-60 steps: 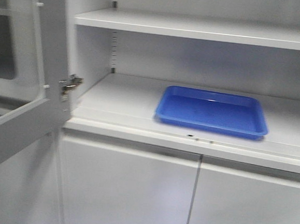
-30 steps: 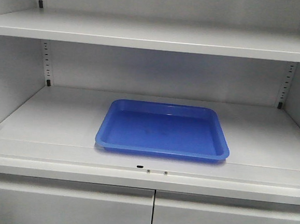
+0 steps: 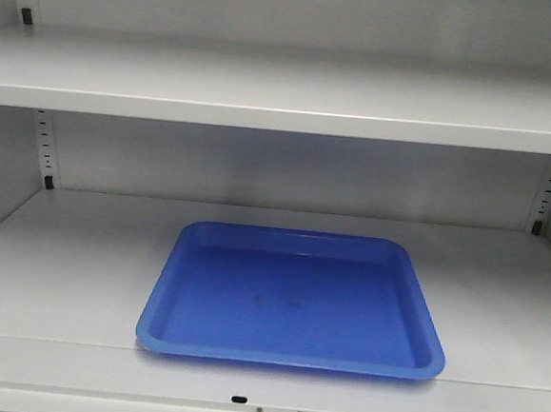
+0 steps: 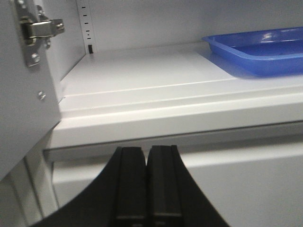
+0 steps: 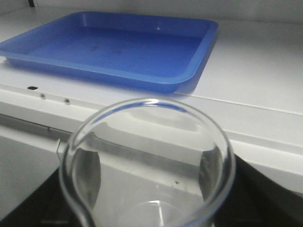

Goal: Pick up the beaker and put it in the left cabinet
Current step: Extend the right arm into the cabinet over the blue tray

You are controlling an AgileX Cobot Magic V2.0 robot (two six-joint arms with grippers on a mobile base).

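In the right wrist view, the beaker (image 5: 147, 103) is a clear glass cylinder with a pour spout at the lower left of its rim. My right gripper (image 5: 149, 177) is shut on it, and its dark fingers (image 5: 265, 198) show on both sides through the glass. The beaker hangs just in front of the front edge of the left cabinet shelf (image 5: 255, 61), below shelf level. My left gripper (image 4: 147, 150) is shut on nothing and sits low before the shelf's front lip (image 4: 142, 113). The front view shows the pale shelf (image 3: 60, 275) but neither gripper.
A blue tray (image 3: 292, 298) lies in the middle of the shelf, close to its front edge, also visible as the blue tray (image 5: 113, 45) and the tray corner (image 4: 265, 47). Another shelf (image 3: 284, 92) runs above. The open cabinet door (image 4: 19, 118) with its metal hinge (image 4: 40, 28) stands at the left.
The front view has swung from the open door on the left to face the shelf squarely. It has also come closer, so the blue tray looks larger and lower in the picture.
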